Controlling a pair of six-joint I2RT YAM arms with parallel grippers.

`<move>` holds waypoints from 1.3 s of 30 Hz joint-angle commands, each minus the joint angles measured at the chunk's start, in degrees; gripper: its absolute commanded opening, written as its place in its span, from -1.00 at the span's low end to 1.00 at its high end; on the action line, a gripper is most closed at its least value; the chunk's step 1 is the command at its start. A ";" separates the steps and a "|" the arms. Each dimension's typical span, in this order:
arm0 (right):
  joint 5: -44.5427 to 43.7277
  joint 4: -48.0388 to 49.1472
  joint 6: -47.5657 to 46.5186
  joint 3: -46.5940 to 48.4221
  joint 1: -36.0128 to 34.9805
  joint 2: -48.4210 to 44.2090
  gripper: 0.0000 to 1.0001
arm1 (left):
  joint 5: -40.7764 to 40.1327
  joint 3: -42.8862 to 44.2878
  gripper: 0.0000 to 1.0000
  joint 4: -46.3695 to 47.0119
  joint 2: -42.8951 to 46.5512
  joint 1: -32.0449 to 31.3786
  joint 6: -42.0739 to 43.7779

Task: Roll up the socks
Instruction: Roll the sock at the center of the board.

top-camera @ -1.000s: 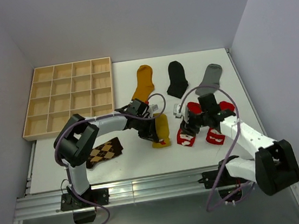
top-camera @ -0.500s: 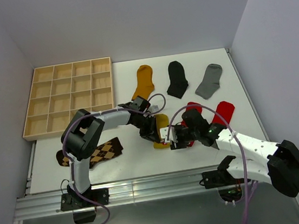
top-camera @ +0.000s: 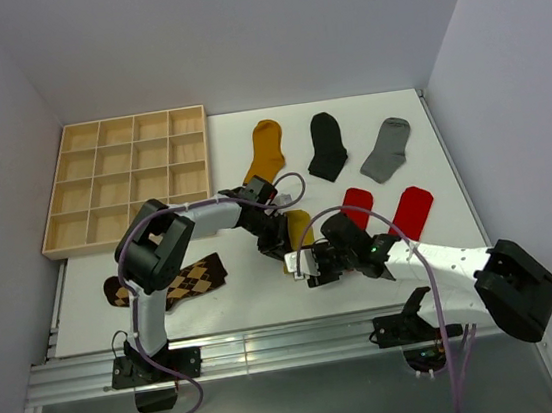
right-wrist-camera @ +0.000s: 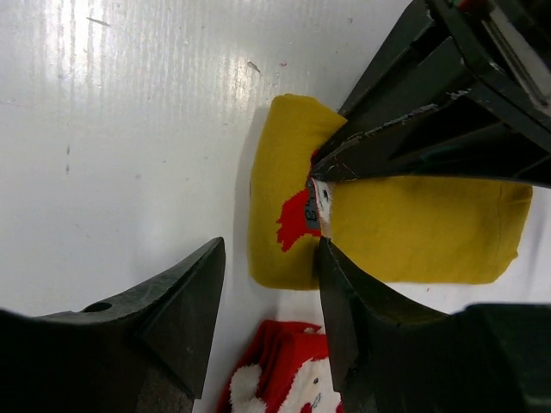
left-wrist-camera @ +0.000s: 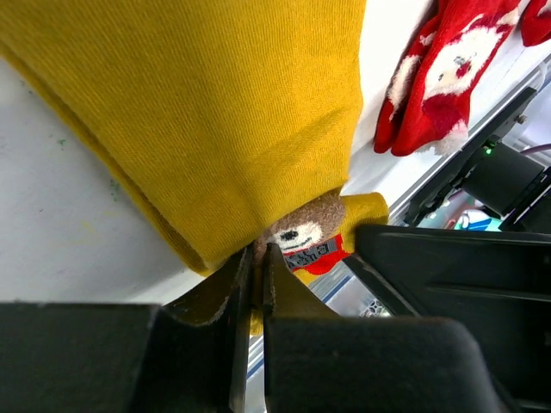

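Nearest, right gripper [right-wrist-camera: 269, 258]: jaws apart over the printed end of the folded mustard-yellow fabric sock [right-wrist-camera: 413, 232]; whether they touch it, cannot tell.
Then left gripper [left-wrist-camera: 256, 267]: jaws together, clamped on that sock's doubled edge.
Folded sock's look: doubled over flat on the white table [top-camera: 247, 301], with a brown cartoon face and a red patch at its end.
Writing: a small grey strip under the face carries lettering too small to read.
Hidden: the left gripper covers the folded sock's left side in the top view; the brown argyle sock [top-camera: 199, 274], left of it, lies partly behind the left arm.
Right of it: red socks with white cartoon print [top-camera: 356, 202], two, near ends covered by the right arm.
Beyond it: flat mustard sock [top-camera: 264, 152], black sock [top-camera: 327, 145] and grey sock [top-camera: 387, 149], side by side.
Far left of it: wooden grid tray [top-camera: 130, 118].
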State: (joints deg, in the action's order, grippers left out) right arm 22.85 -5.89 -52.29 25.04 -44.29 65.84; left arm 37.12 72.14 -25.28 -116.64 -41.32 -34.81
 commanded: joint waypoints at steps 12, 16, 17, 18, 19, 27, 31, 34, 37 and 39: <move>-4.75 0.54 1.48 6.41 -1.94 9.03 -0.37 | -2.85 -1.73 -0.50 -0.92 -2.10 0.45 -0.61; 1.13 -6.22 2.55 10.90 0.34 10.71 -0.56 | -3.46 -5.07 -0.28 4.51 0.62 0.71 -4.03; 2.45 -7.98 2.63 11.95 1.22 11.23 -0.56 | -3.81 -5.95 -0.25 6.10 2.10 0.80 -5.08; 5.68 -11.74 2.46 14.23 3.14 11.93 -0.60 | -4.60 -7.87 -0.21 7.42 2.99 0.98 -7.10; 7.28 -13.69 2.28 15.47 4.20 13.33 -0.61 | -5.47 -8.67 -0.18 8.48 3.87 1.15 -8.16; 22.31 -37.92 -3.59 31.79 15.46 28.60 -0.62 | -14.70 -19.92 -0.07 22.71 15.55 1.24 -17.13; 25.66 -48.49 -4.49 40.69 19.67 37.94 -0.62 | -23.04 -24.93 -0.07 27.03 21.27 0.98 -17.22; 26.01 -56.49 -4.21 48.07 20.74 45.50 -0.62 | -27.80 -28.98 -0.05 31.33 25.84 0.72 -16.09; 25.40 -58.88 -1.15 52.30 21.26 49.72 -0.62 | -33.16 -30.21 -0.03 33.79 29.01 -1.82 -10.48; 24.61 -59.06 1.30 54.06 21.18 51.48 -0.62 | -36.84 -29.43 -0.01 33.98 29.54 -5.50 -4.87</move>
State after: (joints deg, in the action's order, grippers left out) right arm 47.59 -58.33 -53.65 75.96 -23.00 115.90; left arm 8.38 42.00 3.05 -89.65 -42.24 -47.33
